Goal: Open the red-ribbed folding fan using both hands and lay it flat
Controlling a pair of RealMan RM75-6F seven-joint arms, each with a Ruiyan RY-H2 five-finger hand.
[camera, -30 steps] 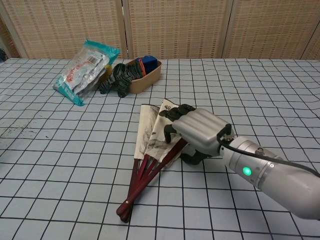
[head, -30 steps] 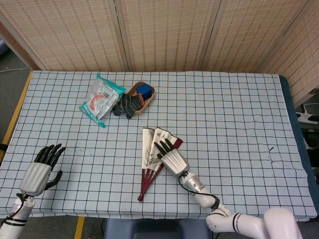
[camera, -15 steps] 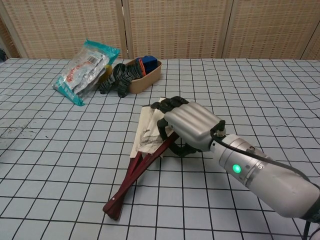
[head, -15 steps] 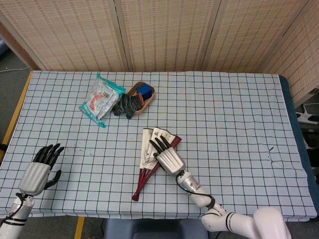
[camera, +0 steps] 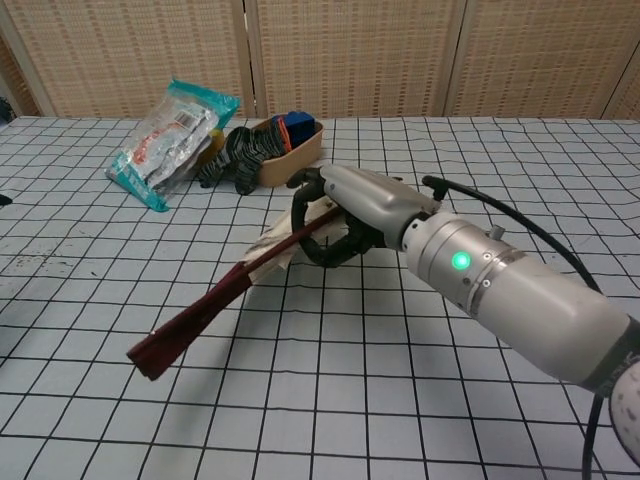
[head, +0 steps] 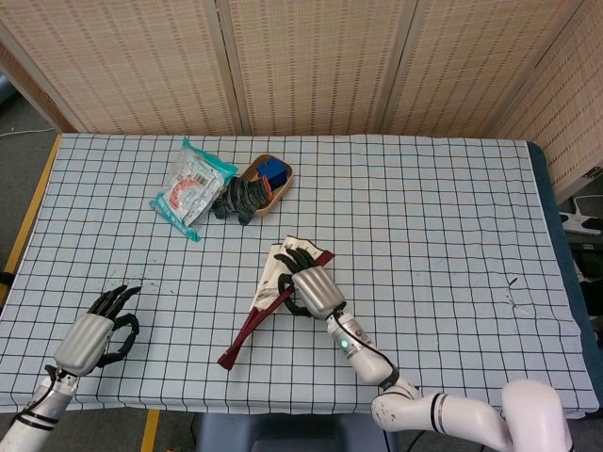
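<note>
The folding fan (head: 247, 330) has dark red ribs and a cream printed paper leaf. It is nearly folded together. My right hand (head: 313, 290) grips it near the leaf end, fingers wrapped around the ribs. In the chest view the fan (camera: 200, 315) slants down to the left from my right hand (camera: 365, 210), with its pivot end raised off the checked cloth. My left hand (head: 94, 337) hovers at the table's front left corner, far from the fan. Its fingers are bent and it holds nothing. The chest view shows just its fingertips at the left edge.
A teal and white snack packet (head: 191, 188) lies at the back left. Beside it stands a small wooden tray (head: 280, 185) holding a blue item, with a dark striped cloth (head: 237, 200) draped over its edge. A woven screen stands behind the table.
My right hand has wrapped around the fan and lifted it. The spread leaf has folded together and the pivot end has swung left. My left hand's fingers have bent inward.
</note>
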